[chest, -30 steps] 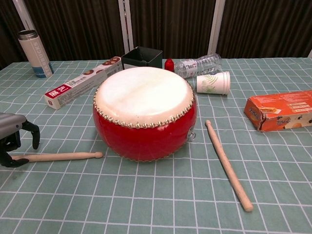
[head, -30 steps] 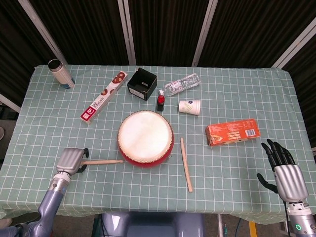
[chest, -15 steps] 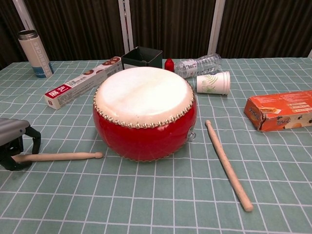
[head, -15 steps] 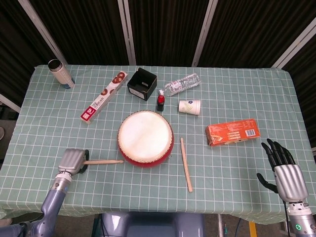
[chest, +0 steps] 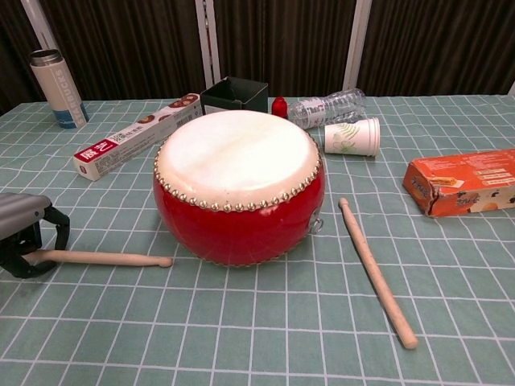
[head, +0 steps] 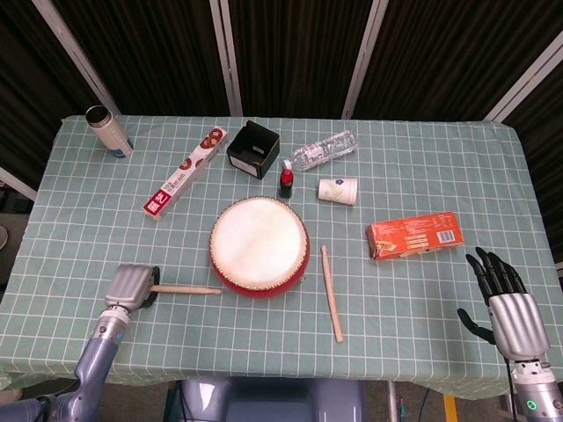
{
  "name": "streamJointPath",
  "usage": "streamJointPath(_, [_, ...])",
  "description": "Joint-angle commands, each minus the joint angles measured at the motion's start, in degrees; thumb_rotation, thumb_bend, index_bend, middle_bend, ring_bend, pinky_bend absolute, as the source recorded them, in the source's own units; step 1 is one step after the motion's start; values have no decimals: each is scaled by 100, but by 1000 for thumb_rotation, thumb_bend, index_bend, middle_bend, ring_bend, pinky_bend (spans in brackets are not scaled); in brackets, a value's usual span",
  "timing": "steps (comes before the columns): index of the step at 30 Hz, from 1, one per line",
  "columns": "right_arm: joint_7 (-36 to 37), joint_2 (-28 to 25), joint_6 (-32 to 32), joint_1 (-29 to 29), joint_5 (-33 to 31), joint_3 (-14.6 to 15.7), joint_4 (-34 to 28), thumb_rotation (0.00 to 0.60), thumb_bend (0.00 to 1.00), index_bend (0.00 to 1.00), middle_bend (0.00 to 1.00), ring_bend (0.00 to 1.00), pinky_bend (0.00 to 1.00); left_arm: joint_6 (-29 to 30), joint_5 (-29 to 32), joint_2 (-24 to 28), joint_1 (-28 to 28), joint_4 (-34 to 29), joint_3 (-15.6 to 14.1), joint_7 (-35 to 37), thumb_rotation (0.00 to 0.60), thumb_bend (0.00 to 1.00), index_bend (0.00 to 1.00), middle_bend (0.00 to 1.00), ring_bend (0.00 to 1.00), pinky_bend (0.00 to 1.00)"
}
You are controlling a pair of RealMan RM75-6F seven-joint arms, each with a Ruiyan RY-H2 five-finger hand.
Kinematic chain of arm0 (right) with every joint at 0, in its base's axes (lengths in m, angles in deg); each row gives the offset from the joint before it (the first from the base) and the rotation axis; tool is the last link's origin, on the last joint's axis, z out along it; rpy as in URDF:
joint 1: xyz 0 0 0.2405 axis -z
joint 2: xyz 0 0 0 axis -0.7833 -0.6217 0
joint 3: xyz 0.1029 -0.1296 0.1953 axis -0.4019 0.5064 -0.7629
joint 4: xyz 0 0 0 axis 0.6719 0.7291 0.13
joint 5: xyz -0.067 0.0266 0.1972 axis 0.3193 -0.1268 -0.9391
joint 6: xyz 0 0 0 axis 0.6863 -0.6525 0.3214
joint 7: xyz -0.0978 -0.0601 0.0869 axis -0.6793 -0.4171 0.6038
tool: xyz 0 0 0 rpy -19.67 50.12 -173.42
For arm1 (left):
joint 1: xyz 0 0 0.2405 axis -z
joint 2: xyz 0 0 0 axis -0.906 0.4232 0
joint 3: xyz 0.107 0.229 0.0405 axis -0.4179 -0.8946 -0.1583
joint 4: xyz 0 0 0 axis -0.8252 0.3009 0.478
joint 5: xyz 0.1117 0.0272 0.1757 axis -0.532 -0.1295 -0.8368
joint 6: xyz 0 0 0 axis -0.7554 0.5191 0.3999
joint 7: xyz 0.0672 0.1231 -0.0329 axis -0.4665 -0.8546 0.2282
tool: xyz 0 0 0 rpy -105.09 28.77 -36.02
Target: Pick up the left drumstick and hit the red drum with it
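The red drum [head: 259, 246] [chest: 240, 185], with its pale skin facing up, stands at the middle of the checked cloth. To its left lies the left drumstick [head: 189, 289] [chest: 105, 257], its tip close to the drum's base. My left hand [head: 130, 287] [chest: 24, 233] has its fingers curled around the butt end and holds it low on the table. The other drumstick [head: 332, 293] [chest: 376, 272] lies to the right of the drum. At the near right corner, my right hand [head: 506, 303] hangs open with fingers spread; only the head view shows it.
An orange box [head: 414, 236] lies right of the drum. Behind the drum are a paper cup [head: 338, 191], a plastic bottle [head: 325, 151], a small red bottle [head: 286, 181], a black box [head: 253, 149], a long carton [head: 185, 172] and a flask [head: 107, 129].
My left hand has closed its fingers around the stick's butt end. The stick has turned slightly, its tip swinging a little toward the near edge. The right hand has stayed still.
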Motion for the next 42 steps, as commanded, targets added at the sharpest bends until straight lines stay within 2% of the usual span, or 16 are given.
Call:
streamJointPath(1, [0, -1, 2, 1, -2, -2, -4, 600, 291, 0, 0, 0, 137, 151, -337, 85, -33, -75, -50, 177, 600, 617, 728, 1000, 1000, 946])
streamJointPath(7, [-7, -5, 1, 0, -7, -5, -13, 600, 291, 0, 0, 0, 136, 672, -1331, 404, -134, -339, -172, 524, 600, 626, 736, 1000, 1000, 946])
streamJointPath(12, [-41, -4, 10, 10, 0, 2, -15, 600, 291, 0, 0, 0, 137, 997, -1826, 812, -219, -835, -143, 850, 600, 639, 744, 1000, 1000, 946])
streamJointPath(22, [-83, 5, -2, 7, -15, -5, -19, 600, 291, 0, 0, 0, 137, 1411, -2404, 1627, -331, -1927, -10, 1113, 600, 644, 753, 1000, 1000, 946])
streamJointPath(25, [-94, 7, -1, 6, -4, -2, -21, 600, 291, 0, 0, 0, 137, 1442, -2377, 1758, -300, -2137, 127, 1092, 600, 646, 754, 1000, 1000, 946])
streamJointPath(28, [-97, 8, 1, 7, 1, 1, -26, 600, 291, 0, 0, 0, 137, 1356, -2094, 1800, -195, -2286, 364, 1043, 600, 646, 755, 1000, 1000, 946])
streamJointPath(30, [-74, -3, -7, 5, -7, -1, -35, 600, 291, 0, 0, 0, 137, 1184, -1564, 1653, 33, -2260, 717, 911, 600, 646, 755, 1000, 1000, 946])
streamJointPath(32, [-62, -2, -11, 5, -11, 1, -33, 600, 291, 0, 0, 0, 136, 1171, -1270, 1437, 181, -2205, 912, 731, 600, 646, 755, 1000, 1000, 946])
streamJointPath(39, [-32, 0, -20, 0, -16, -1, -29, 600, 292, 0, 0, 0, 136, 1516, -1119, 449, 489, -1670, 1356, 886, 600, 647, 755, 1000, 1000, 948])
streamJointPath(42, [-14, -4, -26, -2, -26, -4, -31, 600, 291, 0, 0, 0, 136, 1429, -834, 220, 665, -1499, 1416, 514, 600, 647, 755, 1000, 1000, 949])
